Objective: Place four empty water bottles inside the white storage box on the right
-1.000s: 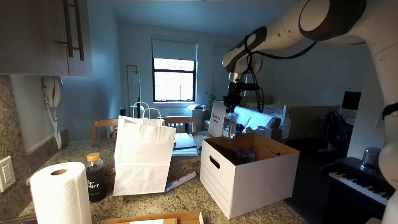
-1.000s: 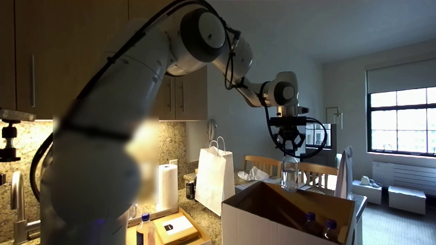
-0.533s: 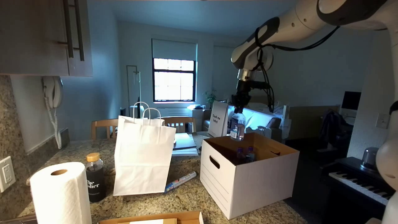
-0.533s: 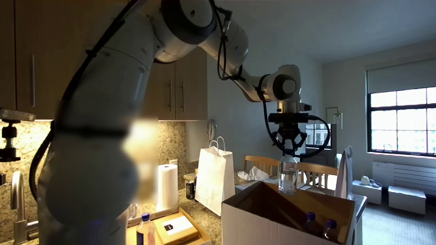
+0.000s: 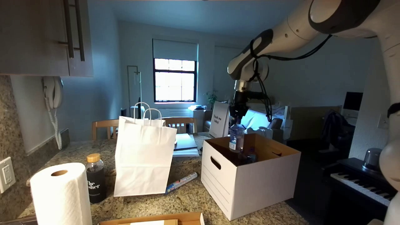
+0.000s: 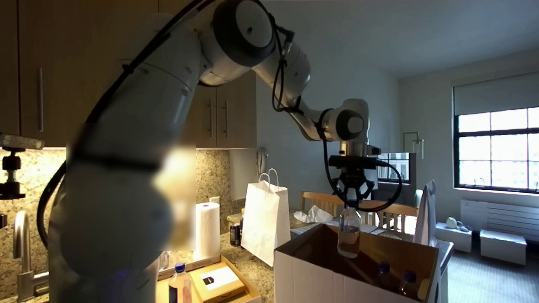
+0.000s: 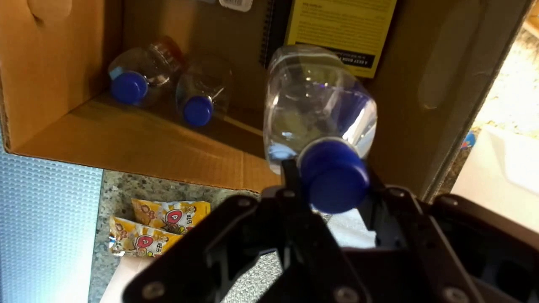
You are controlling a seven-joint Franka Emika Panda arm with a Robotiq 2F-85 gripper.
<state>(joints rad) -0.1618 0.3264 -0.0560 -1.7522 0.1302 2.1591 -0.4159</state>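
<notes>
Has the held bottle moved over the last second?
Yes, downward: in both exterior views, the held bottle hangs lower against the box than before.

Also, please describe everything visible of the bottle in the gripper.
The bottle is clear, seemingly plastic, with its blue cap on and a label. It hangs cap up, slightly tilted, in or just above the mouth of the white storage box, clamped at the cap by the gripper; nothing else visibly touches it.
</notes>
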